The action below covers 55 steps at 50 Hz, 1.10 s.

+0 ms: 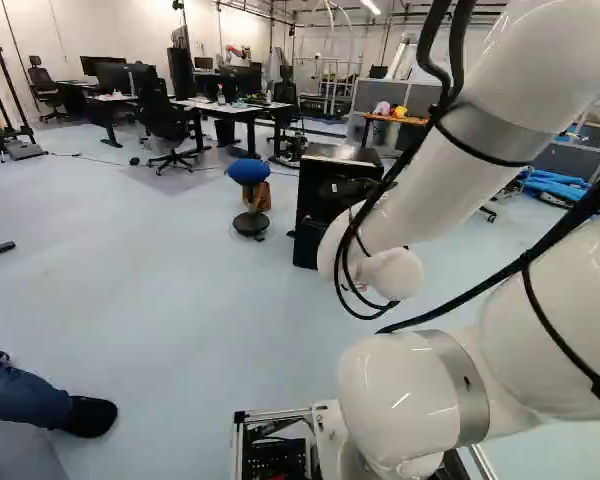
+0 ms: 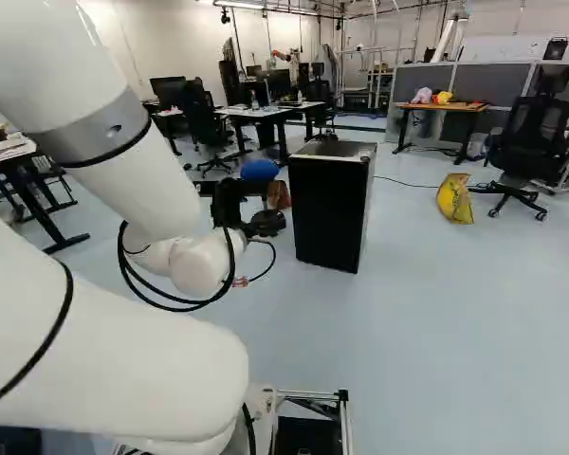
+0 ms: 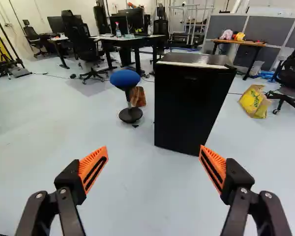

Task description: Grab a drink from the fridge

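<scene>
My gripper shows in part in the right base view, a dark shape past the wrist, left of the fridge. In the wrist view the gripper stands wide open, its orange-padded fingers apart with only floor between them. Ahead of it, more toward one finger's side, is the small black fridge with a pale-edged top. Its front is closed and hides the inside. A gap of floor separates fingers and fridge. In the left base view the arm partly covers the fridge.
Beside the fridge stands a blue-topped stool, with a brown bag behind it. On its other side lies a yellow bag near an office chair. Desks stand farther back. A person's foot shows at the left base view's lower left.
</scene>
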{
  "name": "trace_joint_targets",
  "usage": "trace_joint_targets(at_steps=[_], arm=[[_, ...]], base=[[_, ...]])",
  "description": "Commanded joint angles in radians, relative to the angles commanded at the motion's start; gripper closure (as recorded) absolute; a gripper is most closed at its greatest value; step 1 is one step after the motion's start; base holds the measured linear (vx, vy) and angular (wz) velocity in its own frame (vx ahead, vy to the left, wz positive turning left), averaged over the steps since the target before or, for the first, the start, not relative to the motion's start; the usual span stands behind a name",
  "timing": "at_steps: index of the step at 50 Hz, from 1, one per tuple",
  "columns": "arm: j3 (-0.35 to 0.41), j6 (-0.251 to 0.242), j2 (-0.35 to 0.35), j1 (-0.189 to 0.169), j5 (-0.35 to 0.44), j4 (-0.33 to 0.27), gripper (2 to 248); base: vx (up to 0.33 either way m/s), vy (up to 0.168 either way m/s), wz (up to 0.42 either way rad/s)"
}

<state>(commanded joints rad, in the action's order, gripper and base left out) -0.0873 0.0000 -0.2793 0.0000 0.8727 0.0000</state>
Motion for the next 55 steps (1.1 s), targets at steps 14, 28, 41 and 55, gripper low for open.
trace_joint_targets(at_steps=[14,28,41,55], arm=[[0.000,0.000,0.000,0.000,0.000,0.000,3],[0.000,0.000,0.000,0.000,0.000,0.000,3],[0.000,0.000,0.000,0.000,0.000,0.000,3],[0.000,0.000,0.000,0.000,0.000,0.000,3]], base=[[-0.007,-0.013,-0.011],[0.014,0.001,-0.001],[0.027,0.001,-0.003],[0.053,0.001,-0.008]])
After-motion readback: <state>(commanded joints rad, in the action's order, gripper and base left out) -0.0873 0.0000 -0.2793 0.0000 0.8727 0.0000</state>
